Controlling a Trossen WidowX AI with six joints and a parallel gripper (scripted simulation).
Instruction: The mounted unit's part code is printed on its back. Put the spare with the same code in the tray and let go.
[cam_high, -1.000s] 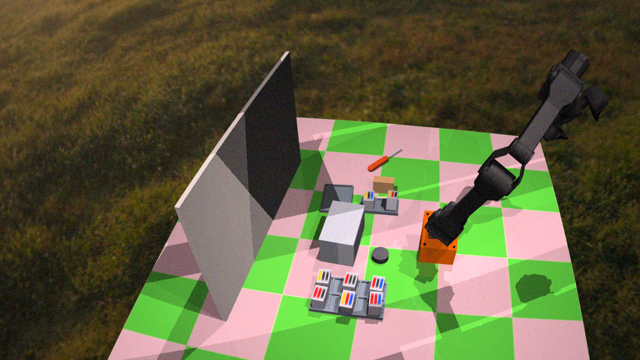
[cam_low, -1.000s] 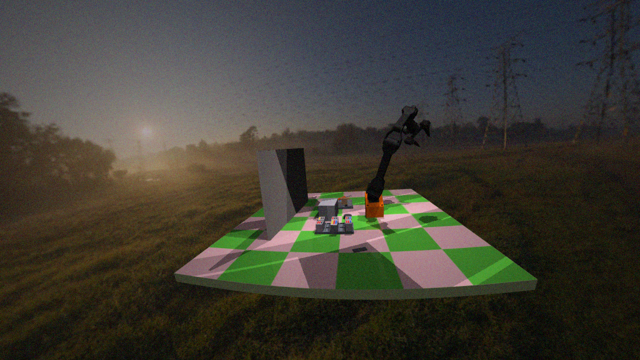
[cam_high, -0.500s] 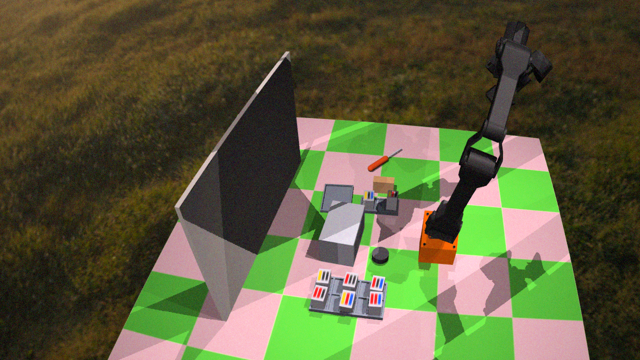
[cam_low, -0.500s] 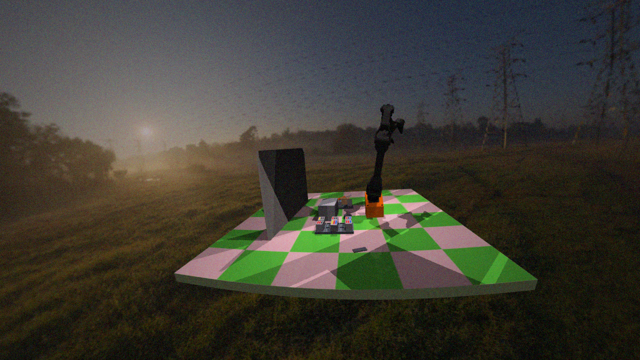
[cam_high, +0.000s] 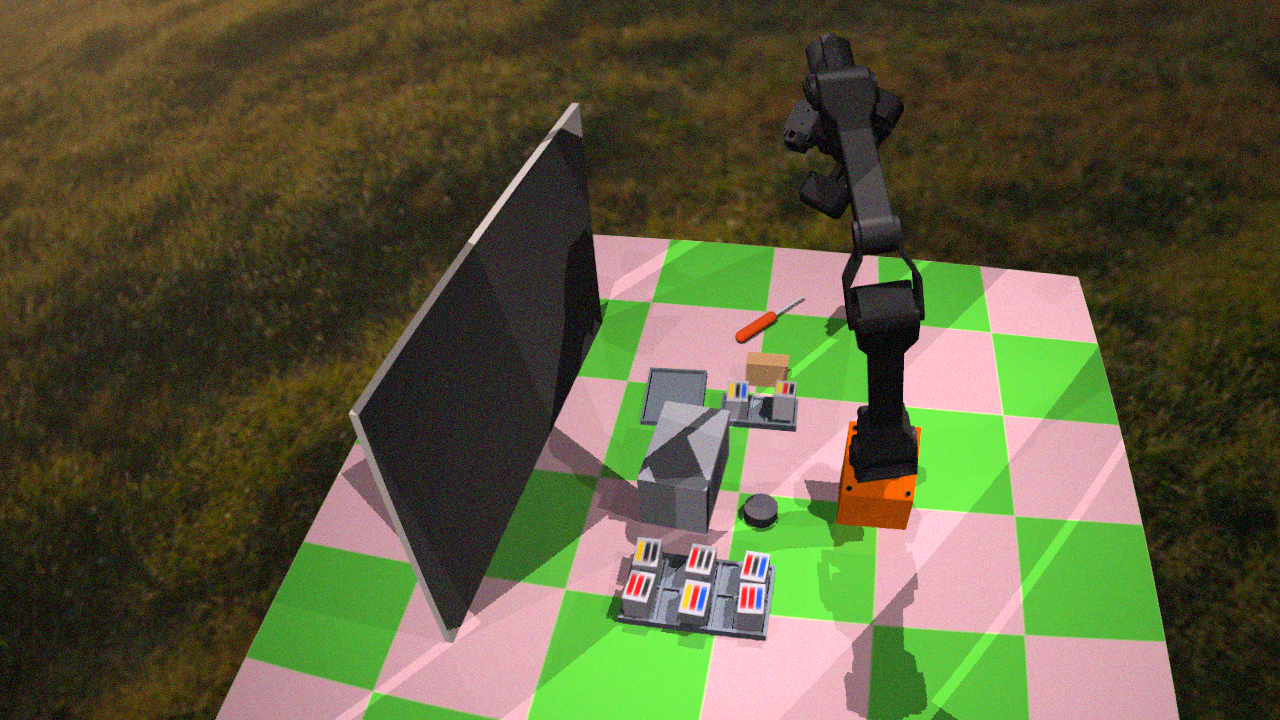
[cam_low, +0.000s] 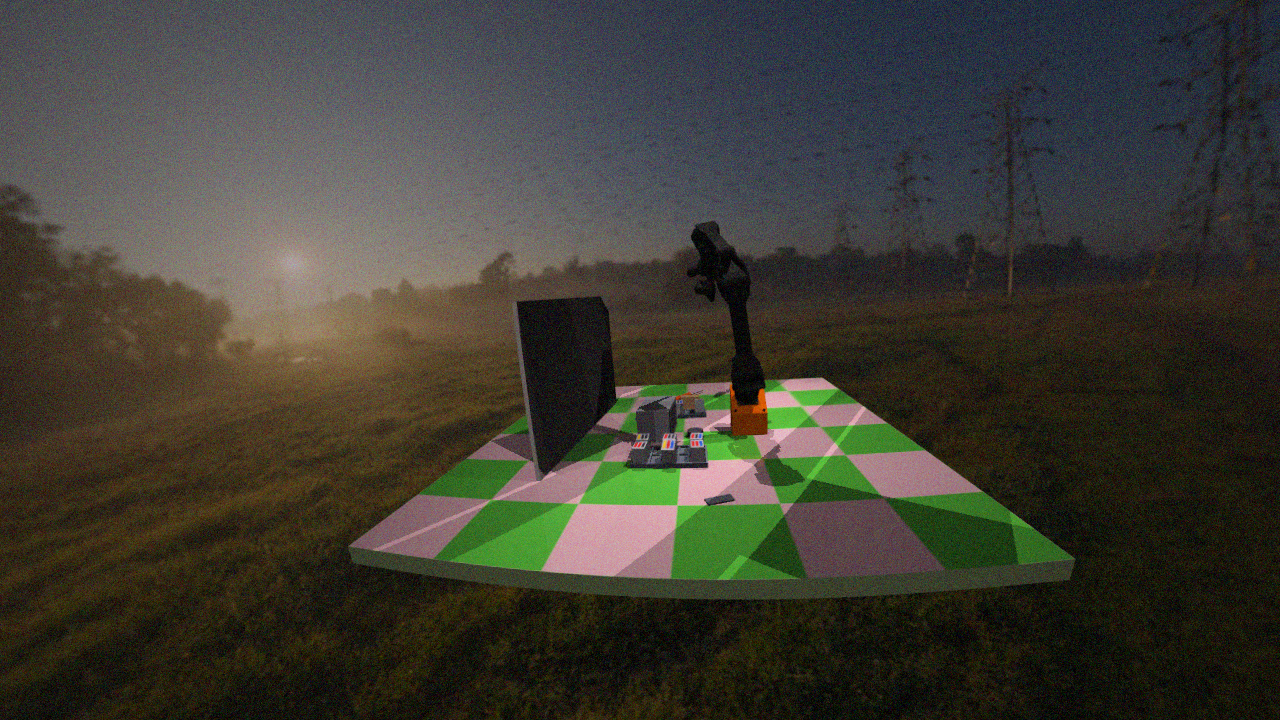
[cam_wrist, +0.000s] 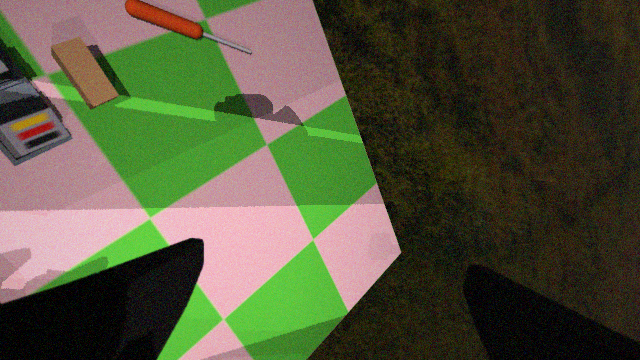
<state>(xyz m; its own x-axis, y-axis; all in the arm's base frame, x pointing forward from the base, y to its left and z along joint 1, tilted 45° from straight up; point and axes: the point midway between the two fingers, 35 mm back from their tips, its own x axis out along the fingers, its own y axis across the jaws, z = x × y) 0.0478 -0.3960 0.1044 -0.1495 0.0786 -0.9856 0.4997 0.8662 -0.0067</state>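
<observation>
At far left, a tall dark panel (cam_high: 487, 376) stands upright on the checkered board (cam_high: 1029, 573). Next: the grey mounted unit (cam_high: 684, 465), with the grey tray (cam_high: 673, 394) behind it and a rack of six striped spares (cam_high: 696, 586) in front. Further right: a two-spare holder (cam_high: 760, 402), tan block (cam_high: 767, 367), orange screwdriver (cam_high: 756, 326), black puck (cam_high: 759, 510). Rightmost, the arm on its orange base (cam_high: 877, 497) reaches high, its gripper (cam_wrist: 332, 295) over the board's edge, jaws wide apart and empty.

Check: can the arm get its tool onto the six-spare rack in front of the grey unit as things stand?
Probably yes. The tool is open, empty, raised high behind the base; the rack lies uncovered near the base, only the black puck nearby.
</observation>
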